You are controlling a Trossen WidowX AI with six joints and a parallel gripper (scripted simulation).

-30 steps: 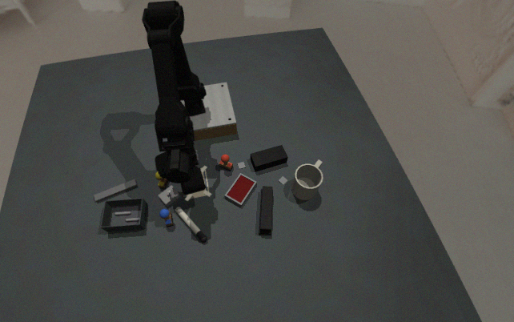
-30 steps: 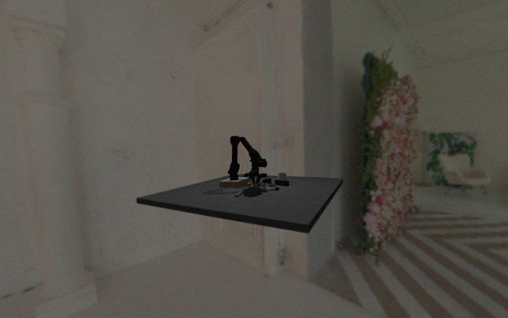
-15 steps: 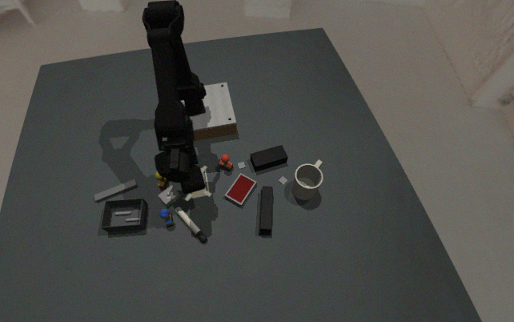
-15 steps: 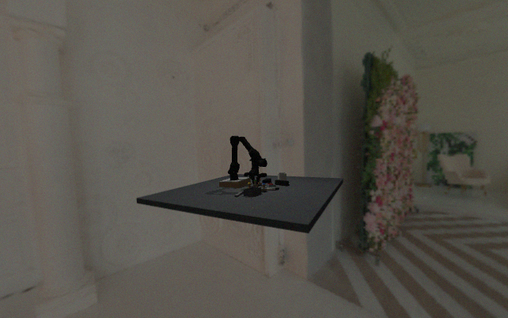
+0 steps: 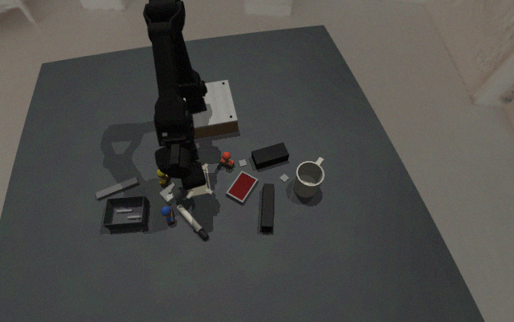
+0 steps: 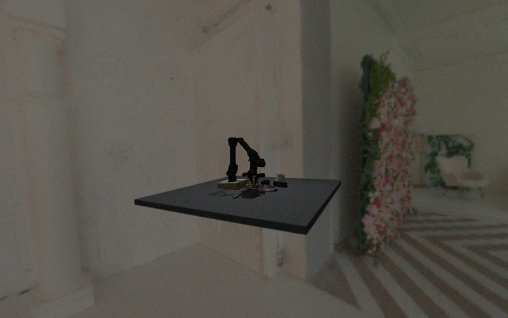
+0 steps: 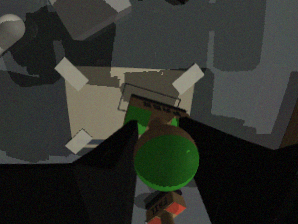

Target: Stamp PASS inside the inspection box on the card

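Observation:
My gripper (image 7: 158,125) (image 5: 188,187) is shut on the green-knobbed stamp (image 7: 166,159), whose lettered edge faces the card. The cream card (image 7: 92,110) (image 5: 201,193) lies on the bench with pale tape at its corners. In the wrist view the stamp overlaps the lower part of the thin inspection box (image 7: 120,102); the upper strip of the box shows without a print, and the rest is hidden. I cannot tell the gap between stamp and card. A flat red rectangle with a pale rim (image 5: 242,187), possibly the pad, lies right of the card.
A red-knobbed stamp (image 5: 226,158), marked FAIL in the wrist view (image 7: 167,204), stands near the card. Yellow (image 5: 162,175) and blue (image 5: 166,212) knobbed pieces, a marker (image 5: 191,219), a black tray (image 5: 126,226), a mug (image 5: 307,186) and two black blocks (image 5: 270,155) (image 5: 267,208) stand around.

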